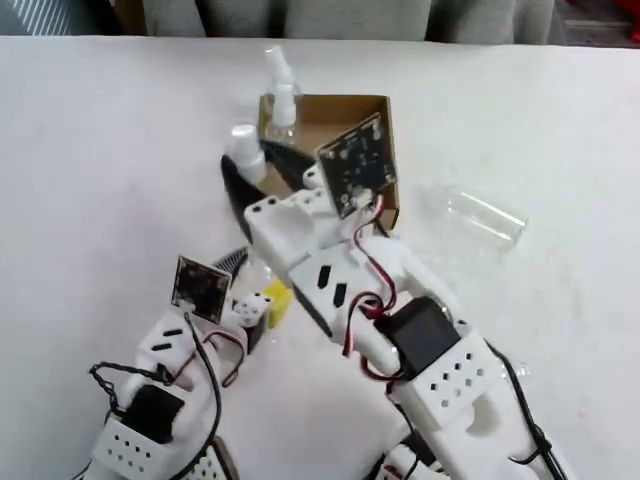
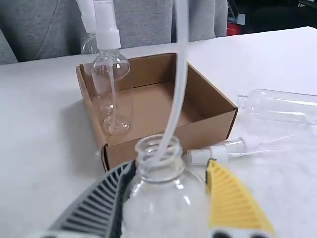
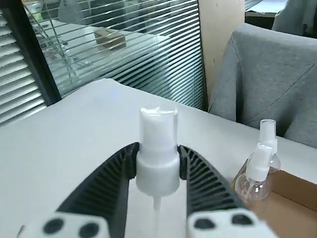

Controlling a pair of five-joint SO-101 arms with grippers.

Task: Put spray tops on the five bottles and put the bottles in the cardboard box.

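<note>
Mid-capping: gripping white plastic spray top [image 3: 157, 136] in right gripper [image 3: 157, 168], with tube [image 2: 174, 99] inside clear plastic bottle [image 2: 159, 151] clamped by left gripper [image 2: 166, 198], seven o'clock of brown cardboard box [image 2: 213, 130]. Next: lower straight, twist.

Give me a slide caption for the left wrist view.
Left gripper holds an uncapped bottle; a spray tube dips into its neck.

Cardboard box [image 1: 330, 104] is toward the far side of my table, with one capped bottle [image 2: 111, 94] standing in its far left corner and a second capped bottle [image 2: 89, 44] in the box just behind that. There's a lying bottle [image 1: 485, 218] off to the box's right and a loose spray top [image 2: 218, 151] just in front of the box. Nearer me, the left gripper [image 2: 171, 168] has its held bottle [image 2: 158, 198] under the right gripper [image 3: 158, 151] and its held spray top [image 3: 157, 163].
</note>
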